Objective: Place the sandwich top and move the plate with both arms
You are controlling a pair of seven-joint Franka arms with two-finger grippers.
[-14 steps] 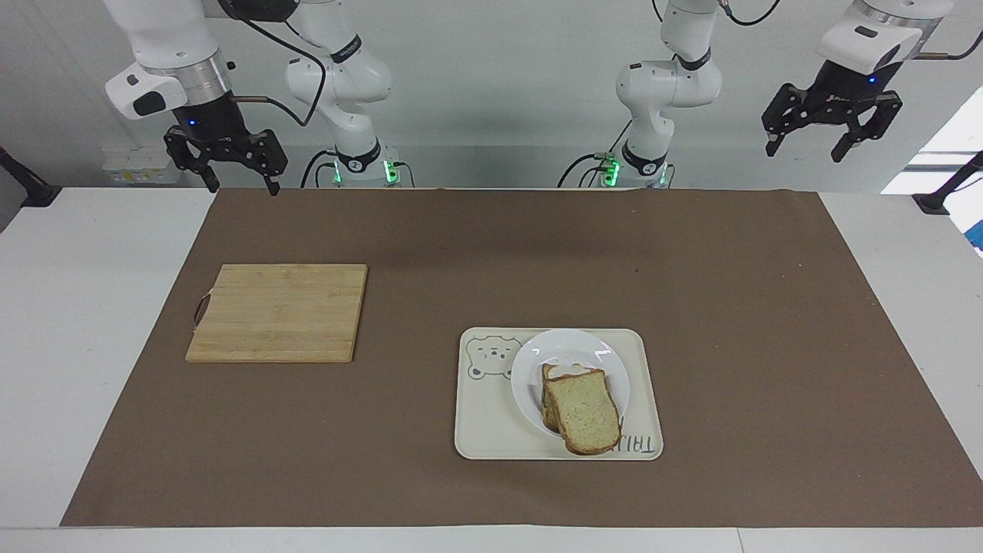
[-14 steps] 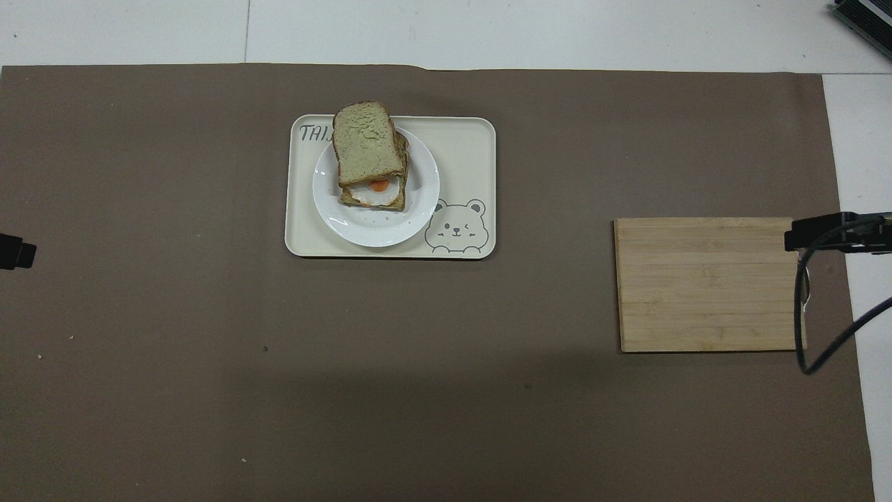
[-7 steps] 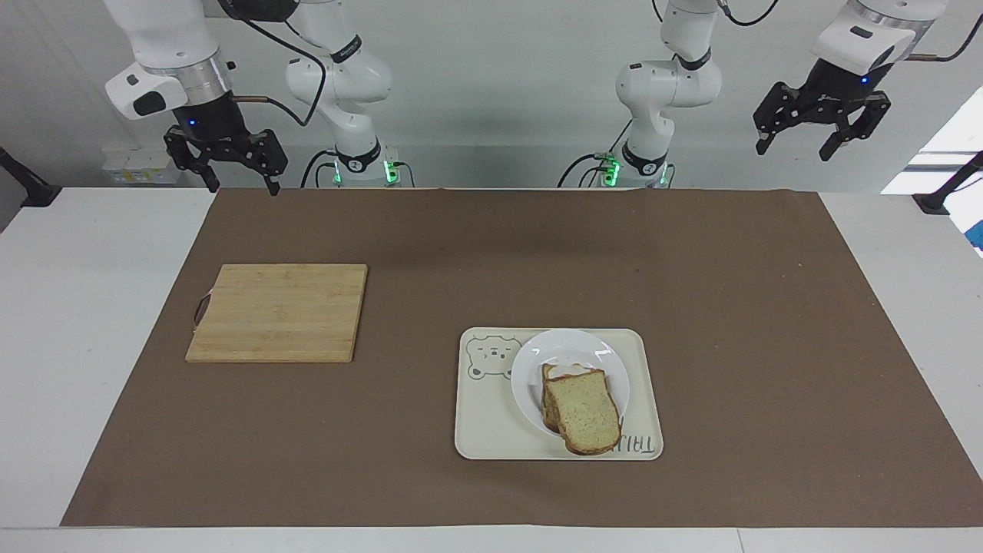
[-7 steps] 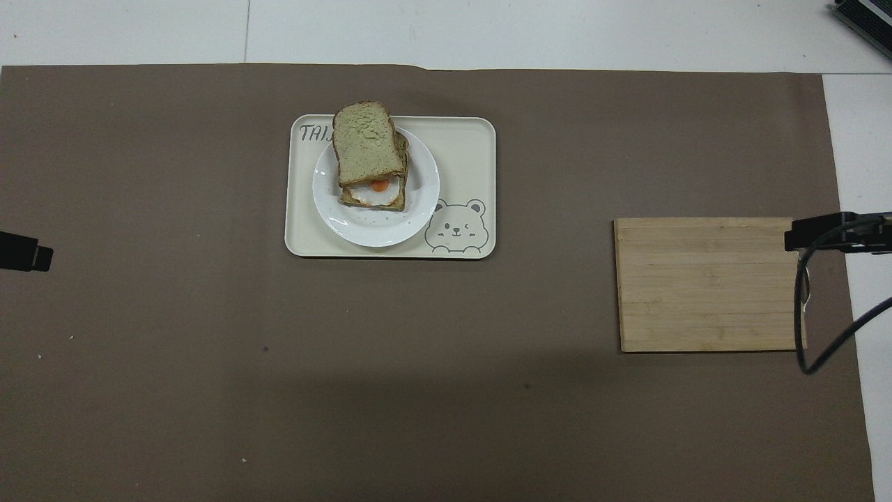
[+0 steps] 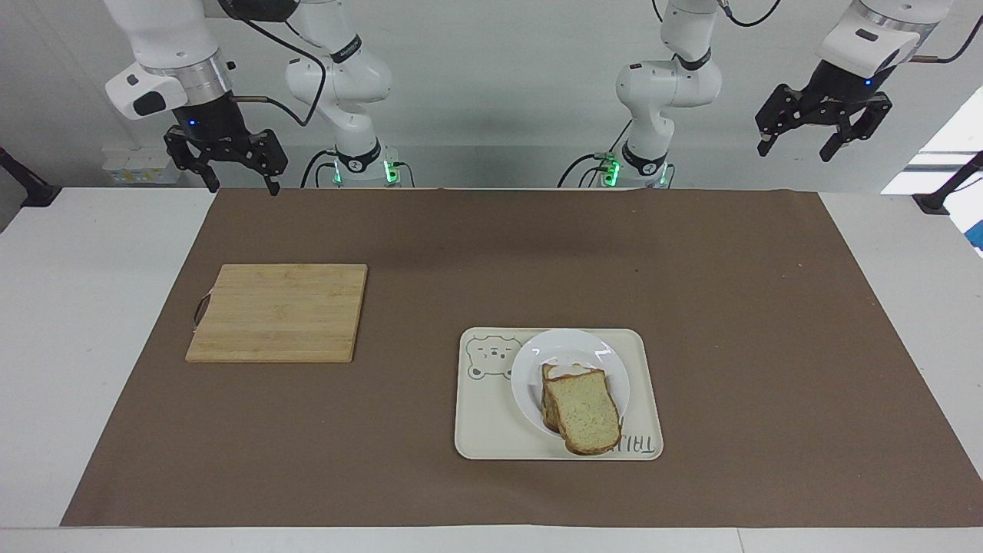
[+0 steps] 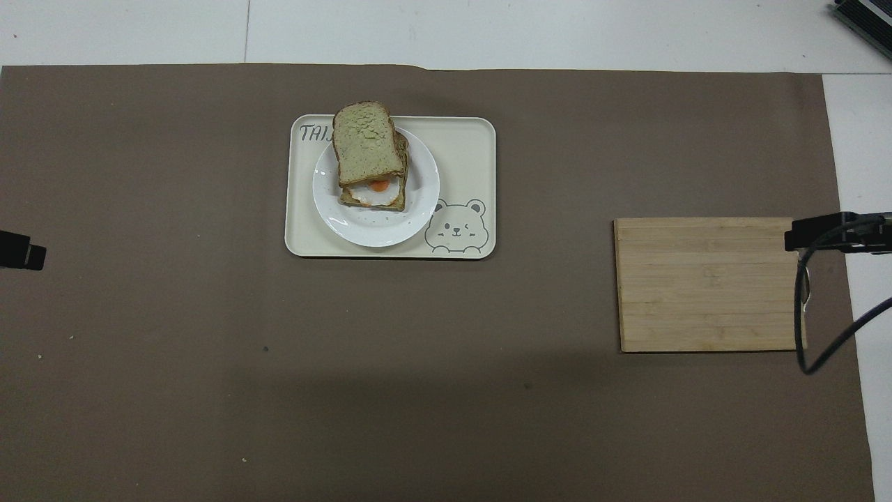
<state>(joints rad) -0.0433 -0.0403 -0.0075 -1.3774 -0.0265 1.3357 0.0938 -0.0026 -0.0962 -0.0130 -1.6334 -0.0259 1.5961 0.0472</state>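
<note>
A: Where to look for the bread?

B: Find the sandwich top [image 5: 582, 415] lying on the egg-bearing slice [image 6: 376, 192], slid off square so as to overhang the plate [image 5: 530, 369] on the side farther from the robots. Find that plate sitting inside the bear-printed tray [image 5: 491, 430], toward the left arm's end of the brown mat [image 5: 691, 307].

A: So, on to shifting the plate?

B: Seems so, judging by the layout. Bring both grippers down on opposite edges of the rim, clear of the bread. Pinch the rim only, close together in time, lift level and slowly. Keep both heights matched, or risk sliding that offset slice off. Perhaps square the top up first.

A: Headed where?

B: Hard to say; possibly the wooden cutting board [image 5: 280, 311] toward the right arm's end.

A: And the arms themselves?

B: Waiting, both raised at the robots' edge of the table. See the left gripper [image 5: 799, 146] hanging high past the mat's corner, fingers spread wide, carrying nothing. See the right gripper [image 5: 242, 184] lower, still high above the mat's edge, likewise spread wide and carrying nothing. Well apart from the plate, both of them.
</note>
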